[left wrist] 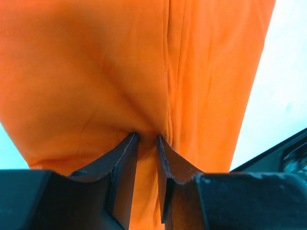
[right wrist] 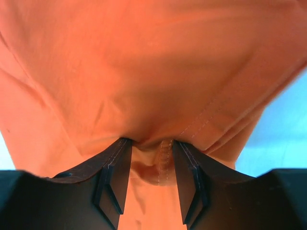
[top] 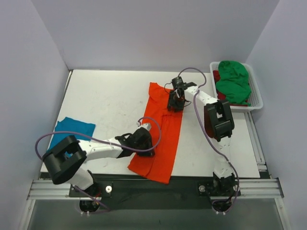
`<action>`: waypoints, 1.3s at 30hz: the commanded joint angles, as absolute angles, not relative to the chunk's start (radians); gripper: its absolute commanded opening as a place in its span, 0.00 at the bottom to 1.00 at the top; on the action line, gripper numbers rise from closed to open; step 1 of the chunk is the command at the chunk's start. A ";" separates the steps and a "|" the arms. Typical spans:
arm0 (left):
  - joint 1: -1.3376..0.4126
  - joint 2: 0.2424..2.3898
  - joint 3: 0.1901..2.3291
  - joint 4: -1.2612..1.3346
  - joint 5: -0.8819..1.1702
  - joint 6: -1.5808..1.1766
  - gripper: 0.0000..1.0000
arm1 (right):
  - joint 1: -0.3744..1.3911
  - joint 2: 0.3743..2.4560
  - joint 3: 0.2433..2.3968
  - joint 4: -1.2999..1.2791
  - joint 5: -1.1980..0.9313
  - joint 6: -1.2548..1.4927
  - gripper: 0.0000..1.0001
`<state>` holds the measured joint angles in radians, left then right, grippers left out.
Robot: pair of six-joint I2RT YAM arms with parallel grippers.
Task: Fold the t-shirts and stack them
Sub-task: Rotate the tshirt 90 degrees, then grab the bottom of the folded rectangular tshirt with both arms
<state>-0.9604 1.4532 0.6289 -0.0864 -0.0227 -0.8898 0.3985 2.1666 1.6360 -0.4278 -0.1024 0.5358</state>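
The orange t-shirt [top: 165,136] lies as a long folded strip down the middle of the table. My left gripper [top: 146,143] is pressed onto its left edge near the front, and in the left wrist view [left wrist: 147,137] its jaws stand close together with a pinch of the orange cloth [left wrist: 96,72] between them. My right gripper [top: 175,102] is at the shirt's far right part. In the right wrist view [right wrist: 151,142] a bunched fold with a stitched hem fills its jaws, part of the orange cloth [right wrist: 153,62]. A teal t-shirt [top: 72,129] lies at the table's left edge.
A white slatted basket [top: 257,97] stands at the far right and holds a green t-shirt [top: 233,81] and a dark red one [top: 216,76]. Purple cables loop over both arms. White walls enclose the table on three sides.
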 commanded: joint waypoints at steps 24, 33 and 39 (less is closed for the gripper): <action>-0.893 1.245 0.686 -0.210 -0.024 -0.885 0.53 | 0.285 1.800 1.589 -0.460 -0.235 0.547 0.59; -0.847 1.086 0.421 -0.131 0.104 -0.887 0.53 | 0.298 1.157 0.649 -0.262 -0.285 0.689 0.48; -0.888 1.107 0.347 -0.016 0.143 -0.937 0.53 | 0.311 0.892 0.359 -0.271 -0.327 0.770 0.47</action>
<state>-0.8680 1.1065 0.3687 -0.1123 0.1017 -0.9123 0.3027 0.9916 0.4229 -0.2913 -0.2958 0.7074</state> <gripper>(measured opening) 0.532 0.475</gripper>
